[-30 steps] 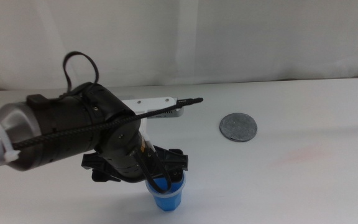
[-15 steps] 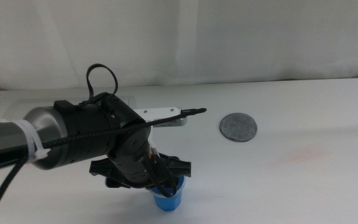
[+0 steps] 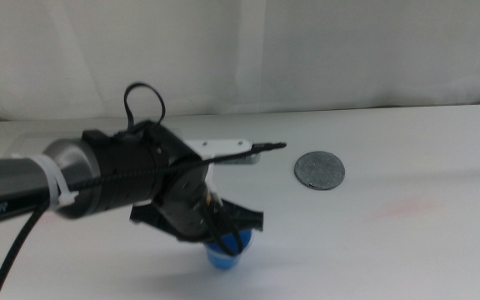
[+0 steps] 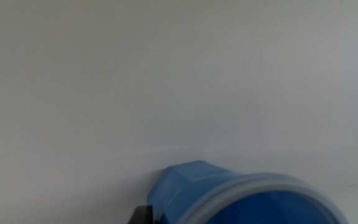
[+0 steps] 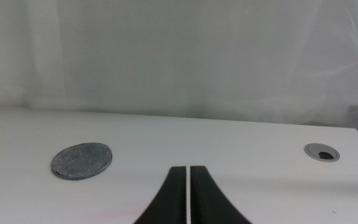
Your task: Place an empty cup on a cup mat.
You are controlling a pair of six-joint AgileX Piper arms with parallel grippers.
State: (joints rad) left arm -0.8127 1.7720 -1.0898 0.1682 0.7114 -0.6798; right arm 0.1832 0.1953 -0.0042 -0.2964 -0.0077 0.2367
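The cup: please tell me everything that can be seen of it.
The cup is small, bright blue, plastic-looking, with a whitish rim and faceted sides. It is held near the table's front edge, well apart from the cup mat. The left gripper covers its top from above; the jaws grip it by the rim.

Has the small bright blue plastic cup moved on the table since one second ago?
Barely, if at all: the small bright blue plastic cup stays at about the same distance from the flat round speckled grey mat. The left gripper over it has turned.
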